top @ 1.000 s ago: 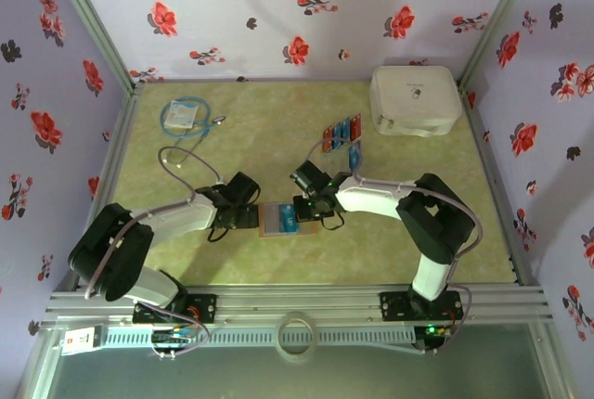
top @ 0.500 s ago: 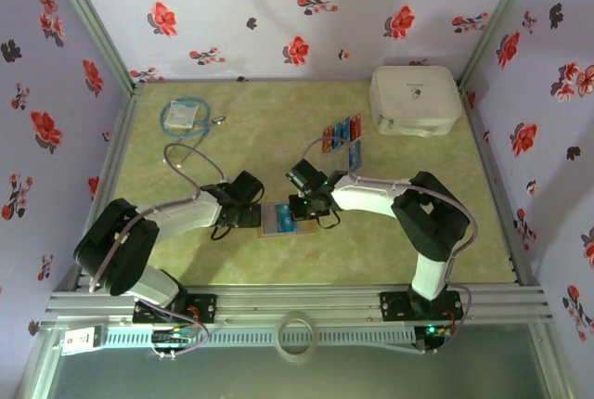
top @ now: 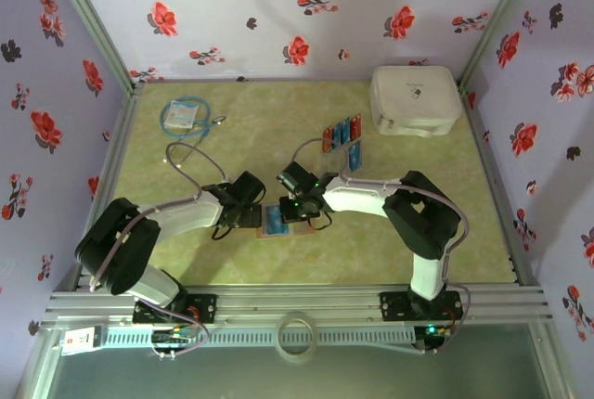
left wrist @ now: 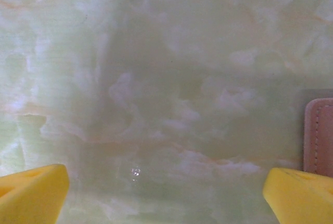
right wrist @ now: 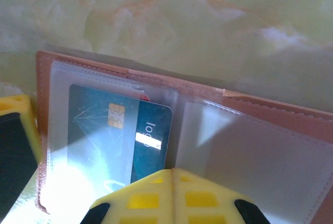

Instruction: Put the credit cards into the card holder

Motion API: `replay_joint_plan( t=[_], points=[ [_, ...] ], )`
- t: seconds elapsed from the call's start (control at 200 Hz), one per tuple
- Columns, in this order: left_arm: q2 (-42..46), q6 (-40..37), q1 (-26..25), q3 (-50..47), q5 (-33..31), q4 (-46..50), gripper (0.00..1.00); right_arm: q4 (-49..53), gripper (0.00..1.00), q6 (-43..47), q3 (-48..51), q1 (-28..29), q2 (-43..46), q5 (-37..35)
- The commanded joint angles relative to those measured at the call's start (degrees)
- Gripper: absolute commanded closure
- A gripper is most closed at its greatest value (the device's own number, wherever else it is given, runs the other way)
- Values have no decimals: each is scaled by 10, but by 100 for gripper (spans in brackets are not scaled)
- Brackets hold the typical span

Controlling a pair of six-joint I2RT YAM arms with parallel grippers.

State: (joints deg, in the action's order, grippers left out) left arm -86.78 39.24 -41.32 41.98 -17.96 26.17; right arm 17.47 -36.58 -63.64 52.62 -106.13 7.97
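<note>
A lab test booth: floral-papered walls point(top: 306, 37) box a marbled green table point(top: 269, 111) on aluminium rails point(top: 297, 302)

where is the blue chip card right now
In the right wrist view the blue chip card sits in the left clear pocket of the open card holder, just beyond the shut right hand.

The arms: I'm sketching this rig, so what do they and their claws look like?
The left arm and right arm have white shells and black joints, a thin grey cable looping off each. The left claw and right claw have bright yellow fingers, the right's moulded with square recesses.
</note>
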Motion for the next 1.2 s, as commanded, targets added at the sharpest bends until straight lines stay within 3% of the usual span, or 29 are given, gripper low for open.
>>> replay_joint_plan(
  t=[0.0, 0.42, 0.68, 1.195],
  points=[
    [-33, -3, -12, -3, 19, -30, 0, -16, 100, -18, -17, 11, -13, 19],
    [-26, -4, -10, 2, 13, -21, 0, -26, 100, -23, 2, 9, 18, 24],
    [27, -5, 1, -9, 5, 4, 0, -22, 99, -25, 32, 7, 59, 8],
    [25, -2, 4, -37, 12, -1, 0, -54, 100, -44, 36, 13, 30, 32]
  ],
)
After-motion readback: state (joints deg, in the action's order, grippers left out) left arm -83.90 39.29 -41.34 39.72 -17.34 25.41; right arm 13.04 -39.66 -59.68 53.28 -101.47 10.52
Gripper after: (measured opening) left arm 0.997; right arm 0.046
